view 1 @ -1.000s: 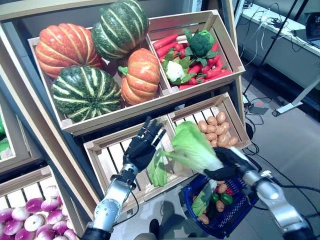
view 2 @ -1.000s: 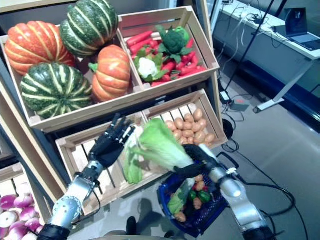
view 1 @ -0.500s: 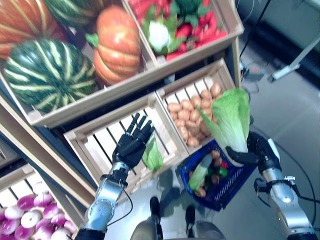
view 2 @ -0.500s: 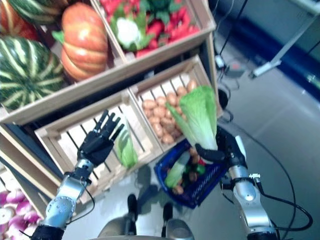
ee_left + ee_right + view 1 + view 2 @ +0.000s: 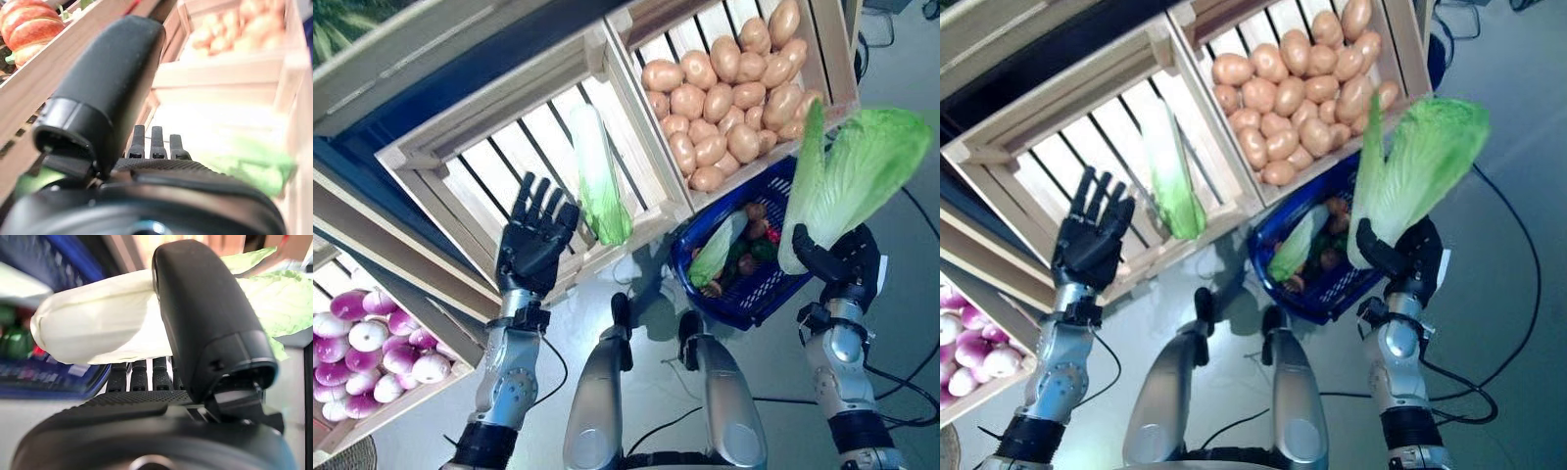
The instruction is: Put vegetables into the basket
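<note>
My right hand (image 5: pixel 847 266) is shut on the white stem of a green leafy cabbage (image 5: pixel 857 176), held upright beside the right rim of the blue basket (image 5: pixel 752 294). The right wrist view shows the thumb (image 5: pixel 205 318) clamped across the cabbage stem (image 5: pixel 98 325). The basket stands on the floor under the potato crate and holds a long green vegetable (image 5: pixel 717 251) and several small ones. A second leafy green (image 5: pixel 597 176) lies in the slatted wooden crate (image 5: pixel 460 196). My left hand (image 5: pixel 533 250) is open at that crate's front edge, left of the leafy green and apart from it.
A crate of potatoes (image 5: pixel 724 88) sits just behind the basket. A lower crate of purple-white turnips (image 5: pixel 367 343) is at the far left. Grey floor lies right of the basket.
The camera has tipped down, so the pumpkins left the view. My right hand carried the cabbage to the right, from over the front of the crates to the basket's right side. The left hand stays open.
</note>
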### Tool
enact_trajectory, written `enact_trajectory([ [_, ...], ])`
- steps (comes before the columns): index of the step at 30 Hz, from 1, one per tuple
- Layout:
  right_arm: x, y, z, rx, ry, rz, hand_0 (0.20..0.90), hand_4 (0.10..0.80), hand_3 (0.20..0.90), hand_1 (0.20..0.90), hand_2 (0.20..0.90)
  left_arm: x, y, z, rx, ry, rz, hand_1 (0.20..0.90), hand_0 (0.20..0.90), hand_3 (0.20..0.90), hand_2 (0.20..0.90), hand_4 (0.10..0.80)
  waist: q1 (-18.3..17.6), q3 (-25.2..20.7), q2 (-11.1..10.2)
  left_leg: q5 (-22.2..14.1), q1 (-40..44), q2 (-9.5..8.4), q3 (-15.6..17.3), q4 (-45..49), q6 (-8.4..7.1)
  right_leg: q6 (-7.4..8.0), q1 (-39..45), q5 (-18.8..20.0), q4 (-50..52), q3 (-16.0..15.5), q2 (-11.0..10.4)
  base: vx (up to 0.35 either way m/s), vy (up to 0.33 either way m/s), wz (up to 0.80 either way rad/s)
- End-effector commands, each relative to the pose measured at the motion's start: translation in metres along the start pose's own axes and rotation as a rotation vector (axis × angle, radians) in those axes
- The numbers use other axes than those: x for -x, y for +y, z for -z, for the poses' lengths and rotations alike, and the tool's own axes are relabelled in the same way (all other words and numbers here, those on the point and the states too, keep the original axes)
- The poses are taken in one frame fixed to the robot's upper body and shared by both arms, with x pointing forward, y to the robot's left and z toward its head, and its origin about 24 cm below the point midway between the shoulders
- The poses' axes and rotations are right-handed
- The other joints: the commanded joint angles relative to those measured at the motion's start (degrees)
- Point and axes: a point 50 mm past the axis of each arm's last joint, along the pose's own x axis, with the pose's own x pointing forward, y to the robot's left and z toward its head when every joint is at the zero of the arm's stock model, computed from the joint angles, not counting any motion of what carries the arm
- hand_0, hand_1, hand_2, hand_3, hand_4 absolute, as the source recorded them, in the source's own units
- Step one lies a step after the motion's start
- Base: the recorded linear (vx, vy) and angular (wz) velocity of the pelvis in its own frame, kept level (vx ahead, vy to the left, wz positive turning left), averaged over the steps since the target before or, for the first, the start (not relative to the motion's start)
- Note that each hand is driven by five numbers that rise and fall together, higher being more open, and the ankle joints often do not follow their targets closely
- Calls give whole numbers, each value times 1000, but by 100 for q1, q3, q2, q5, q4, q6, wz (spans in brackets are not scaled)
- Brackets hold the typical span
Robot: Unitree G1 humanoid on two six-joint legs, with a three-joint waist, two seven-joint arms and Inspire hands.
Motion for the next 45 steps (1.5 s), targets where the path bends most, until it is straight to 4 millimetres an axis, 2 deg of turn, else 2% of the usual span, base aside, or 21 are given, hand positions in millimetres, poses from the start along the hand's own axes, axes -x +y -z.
enact_trajectory([
  [1, -21, -1, -52, -263, -231, 133, 300, 400, 300, 300, 300, -17, -31, -33, -2, -241, 115, 900, 900, 900, 900, 800, -34, -18, 225, -943, -446, -40, -32, 1020, -113, -94, -133, 452, -217, -179, 59, -54, 4, 6],
  [6, -34, 10, -41, -384, -122, 234, 300, 400, 300, 300, 300, -27, -45, -25, -12, -226, 114, 900, 900, 900, 900, 800, 66, -18, 297, -1044, -1001, -104, -143, 1428, -47, -116, -749, 397, 262, -168, -37, -3, -11, 9],
  [10, -43, 20, -23, -527, 18, 314, 300, 400, 300, 300, 300, -33, -54, -19, -11, -209, 129, 900, 900, 900, 900, 800, 180, -18, 412, -1108, -1308, -200, -177, 1634, 28, -149, -1153, 397, 535, -166, -39, -9, -14, 12],
  [16, -59, 40, -16, -579, 138, 269, 300, 400, 300, 300, 300, -39, -64, -13, -17, -184, 151, 900, 900, 900, 900, 800, 331, -18, 566, -1177, -1587, -302, -213, 1916, 55, -179, -1475, 363, 918, -208, -122, 5, -9, 5],
  [18, -60, 53, -15, -485, 161, 206, 300, 400, 300, 300, 300, -41, -68, -12, -9, -171, 148, 900, 900, 900, 900, 800, 368, -18, 606, -1184, -1683, -352, -236, 2007, 50, -167, -1583, 378, 1027, -225, -141, 15, -23, 8],
  [21, -66, 66, -17, -456, 200, 148, 300, 400, 300, 300, 300, -44, -73, -10, 1, -157, 136, 900, 900, 900, 900, 800, 437, -18, 639, -1177, -1812, -372, -244, 2078, 45, -177, -1710, 356, 1149, -254, -174, 35, -28, 15],
  [22, -66, 68, -13, -456, 243, 124, 300, 400, 300, 300, 300, -44, -71, -7, -2, -147, 134, 900, 900, 900, 900, 800, 451, -18, 638, -1317, -1724, -406, -279, 2120, 15, -125, -1630, 239, 1196, -214, -157, 70, -23, 17],
  [24, -67, 70, -11, -446, 270, 100, 300, 400, 300, 300, 300, -45, -72, -9, -4, -151, 143, 900, 900, 900, 900, 800, 470, -18, 646, -1176, -1850, -396, -249, 2076, 40, -176, -1753, 357, 1158, -272, -174, -1, -18, 10],
  [26, -69, 74, -5, -358, 324, 49, 300, 400, 300, 300, 300, -45, -73, -9, -15, -144, 162, 900, 900, 900, 900, 800, 538, -18, 659, -1282, -1773, -438, -287, 2052, 4, -135, -1690, 265, 1154, -273, -186, 5, -42, 3],
  [27, -71, 75, -6, -352, 328, 45, 300, 400, 300, 300, 300, -46, -73, -10, -13, -149, 165, 900, 900, 900, 900, 800, 549, -18, 664, -1156, -1873, -419, -259, 2017, 32, -188, -1785, 371, 1125, -334, -207, 18, -47, 4],
  [28, -69, 73, 0, -325, 362, 53, 300, 400, 300, 300, 300, -46, -71, -8, -10, -138, 163, 900, 900, 900, 900, 800, 573, -18, 661, -1306, -1761, -450, -299, 2069, -6, -128, -1678, 249, 1178, -307, -202, 9, -38, 10],
  [30, -71, 67, 6, -276, 402, 66, 300, 400, 300, 300, 300, -46, -72, -9, -19, -137, 177, 900, 900, 900, 900, 800, 616, -18, 660, -1319, -1780, -473, -314, 2096, 5, -119, -1689, 256, 1189, -337, -208, 30, -40, 9],
  [34, -75, 56, 14, -232, 486, 102, 300, 400, 300, 300, 300, -49, -74, -11, -18, -122, 193, 900, 900, 900, 900, 800, 684, -18, 666, -1294, -1814, -512, -347, 2105, 28, -96, -1736, 311, 1220, -378, -218, -34, -33, 9],
  [35, -75, 52, 18, -232, 527, 121, 300, 400, 300, 300, 300, -50, -75, -13, -22, -125, 199, 900, 900, 900, 900, 800, 702, -18, 661, -1160, -1928, -505, -330, 2085, 54, -141, -1839, 445, 1185, -438, -239, 0, 0, 0],
  [36, -74, 48, 22, -227, 549, 136, 498, 532, 498, 498, 498, -50, -74, -12, -24, -119, 195, 900, 900, 900, 900, 800, 707, -18, 655, -1286, -1820, -529, -363, 2117, 22, -85, -1740, 339, 1224, -389, -218, -88, -23, 3],
  [37, -74, 45, 25, -237, 581, 150, 900, 800, 900, 900, 900, -51, -76, -13, -35, -122, 207, 900, 900, 900, 900, 800, 726, -18, 643, -1168, -1934, -518, -347, 2107, 58, -133, -1845, 449, 1218, -445, -231, 59, -18, 1],
  [39, -71, 40, 32, -230, 617, 177, 900, 800, 900, 900, 900, -50, -76, -13, -52, -118, 215, 900, 900, 900, 900, 800, 736, -18, 626, -1294, -1823, -533, -376, 2144, 28, -74, -1736, 352, 1247, -404, -218, 0, 0, 0],
  [40, -70, 38, 33, -239, 631, 194, 900, 800, 900, 900, 900, -52, -78, -15, -63, -124, 223, 900, 900, 900, 900, 800, 746, -18, 619, -1160, -1891, -514, -349, 2088, 58, -123, -1802, 472, 1195, -463, -227, -78, -30, 4],
  [42, -67, 33, 39, -248, 658, 233, 900, 800, 900, 900, 900, -52, -79, -17, -83, -130, 241, 900, 900, 900, 900, 800, 755, -18, 601, -1223, -1744, -540, -375, 2049, 32, -60, -1668, 441, 1154, -415, -191, -11, -16, 2],
  [45, -67, 28, 41, -268, 663, 267, 900, 800, 900, 900, 900, -53, -84, -23, -107, -156, 269, 900, 900, 900, 900, 800, 762, -18, 610, -1085, -1748, -530, -352, 1934, 55, -94, -1656, 563, 1019, -455, -188, -26, -5, 0],
])
